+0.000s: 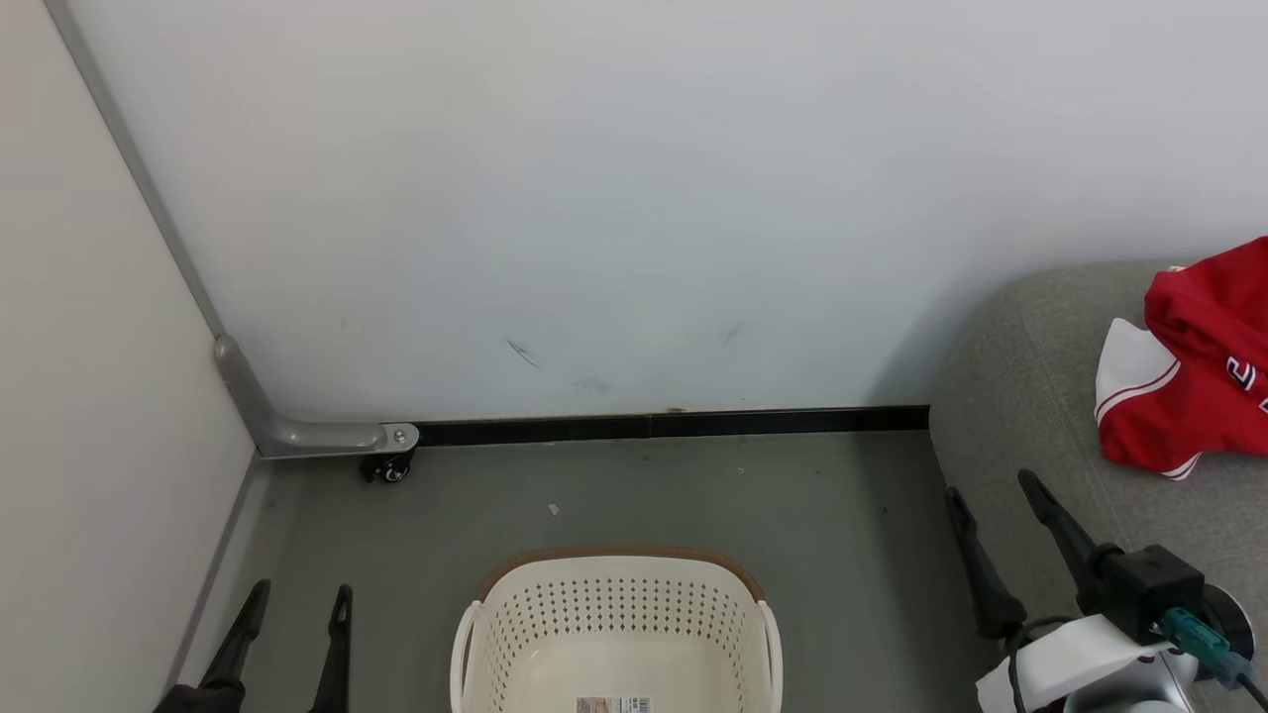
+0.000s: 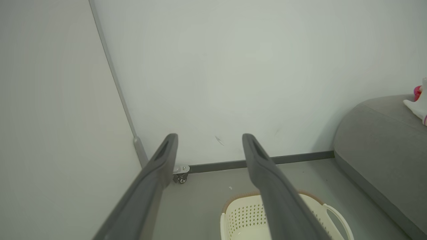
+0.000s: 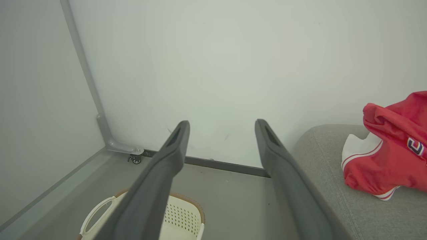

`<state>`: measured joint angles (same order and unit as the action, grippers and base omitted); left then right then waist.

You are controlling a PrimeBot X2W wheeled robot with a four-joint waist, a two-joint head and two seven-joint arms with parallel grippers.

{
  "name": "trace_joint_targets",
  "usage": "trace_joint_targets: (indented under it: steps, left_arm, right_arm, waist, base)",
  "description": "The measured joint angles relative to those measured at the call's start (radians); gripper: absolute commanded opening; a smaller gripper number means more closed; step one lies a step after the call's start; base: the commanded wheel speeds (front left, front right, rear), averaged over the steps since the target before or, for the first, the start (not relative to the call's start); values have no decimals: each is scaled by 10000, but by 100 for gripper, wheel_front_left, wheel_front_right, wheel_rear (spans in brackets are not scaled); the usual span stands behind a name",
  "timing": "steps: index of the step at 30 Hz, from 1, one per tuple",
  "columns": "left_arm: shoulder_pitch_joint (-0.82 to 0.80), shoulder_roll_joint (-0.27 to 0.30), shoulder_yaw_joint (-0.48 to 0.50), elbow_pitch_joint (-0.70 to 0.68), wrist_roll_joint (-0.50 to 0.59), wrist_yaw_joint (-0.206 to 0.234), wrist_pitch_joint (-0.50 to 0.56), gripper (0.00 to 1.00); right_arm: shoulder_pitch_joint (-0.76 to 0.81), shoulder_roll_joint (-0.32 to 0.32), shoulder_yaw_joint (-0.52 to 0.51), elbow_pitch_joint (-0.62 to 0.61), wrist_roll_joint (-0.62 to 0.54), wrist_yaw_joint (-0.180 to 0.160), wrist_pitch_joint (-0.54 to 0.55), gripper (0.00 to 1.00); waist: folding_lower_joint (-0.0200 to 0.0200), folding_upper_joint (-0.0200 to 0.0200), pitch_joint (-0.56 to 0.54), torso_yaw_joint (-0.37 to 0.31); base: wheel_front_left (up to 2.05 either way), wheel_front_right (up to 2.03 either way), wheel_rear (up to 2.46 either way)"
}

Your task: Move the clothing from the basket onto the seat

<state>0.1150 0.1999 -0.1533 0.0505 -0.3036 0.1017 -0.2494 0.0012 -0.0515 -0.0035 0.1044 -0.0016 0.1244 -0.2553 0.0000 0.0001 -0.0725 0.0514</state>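
Head view, by the clock:
- Basket [image 1: 614, 604] at 6, on the grey floor [image 1: 792, 515], cut by the bottom edge. Cream holed wall, brown rim, bare cream bottom on show.
- Seat [image 1: 1020, 376] at 3 to 4, its rounded grey end near the wall [image 1: 634, 198].
- Clothing [image 1: 1204, 366] at 3, bunched on the seat cushion and cut by the right edge. Red, with a white panel edged by a thin red stripe. Well apart from the basket.
- Left gripper [image 1: 303, 589] at 7, fingers spread, nothing between them, beside the basket.
- Right gripper [image 1: 989, 485] at 4 to 5, fingers spread too, nothing gripped. One finger sits over the floor, the other over the seat's edge. The clothing is just past its tips, toward 2, not touching. Teal connector [image 1: 1194, 634] on its wrist.

Surroundings:
- Pale partition panel [image 1: 89, 396] runs down the left side from 9 to 7, close to the left gripper.
- Its grey metal foot [image 1: 297, 434] and small black caster [image 1: 391, 467] are at 8, at the wall base.
- Black skirting strip [image 1: 674, 426] runs from the caster to the seat.
- Dark scuffs [image 1: 522, 353] on the wall near centre.
- Pale speck [image 1: 553, 509] on the floor, between the basket and the skirting.
- A strip of floor separates basket and seat.

Writing:
- Barcode sticker [image 1: 614, 705] on the basket bottom, print too small to read.
- Navy white-outlined letter [image 3: 415, 146] on the clothing reads "C" in the right wrist view; the rest is cut by the frame edge.
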Motion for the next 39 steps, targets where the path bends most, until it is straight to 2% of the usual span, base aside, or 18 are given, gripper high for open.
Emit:
trace_joint_targets:
  steps: [1,8,13,20,27,32,39]
  left_arm:
    - [1,-2,-6,-17,6,-2,0,0]
    - [262,-510,-253,692,6,4,17,0]
    - [368,-640,-236,832,-326,-29,123,0]
    - [356,-681,-100,951,-1304,-167,374,0]
    - [284,-734,92,1018,-2307,-316,610,0]
    - [132,-775,230,1080,-2926,-476,800,0]
    - [48,-853,435,1158,-3858,-614,1039,0]
  right_arm:
    - [1,8,-2,-10,-2,0,0,0]
    - [547,232,127,711,10,-12,4,0]
    - [620,263,38,986,282,-12,96,0]
    - [337,261,-485,1373,1310,-12,550,0]
    - [149,261,-548,1511,2662,-12,943,0]
    - [127,261,-669,1576,3430,-12,1225,0]
    - [83,259,-790,1590,4560,-12,1532,0]
  waist:
    - [0,0,-1,4]
    - [0,0,-3,6]
    - [0,0,2,14]
    - [1,0,24,18]
    - [6,0,66,-20]
    - [33,0,106,-68]
    - [96,0,140,-138]
  base:
    - [0,0,0]
    - [0,0,0]
    - [0,0,0]
    - [0,0,0]
    - [0,0,0]
    - [0,0,0]
    - [0,0,0]
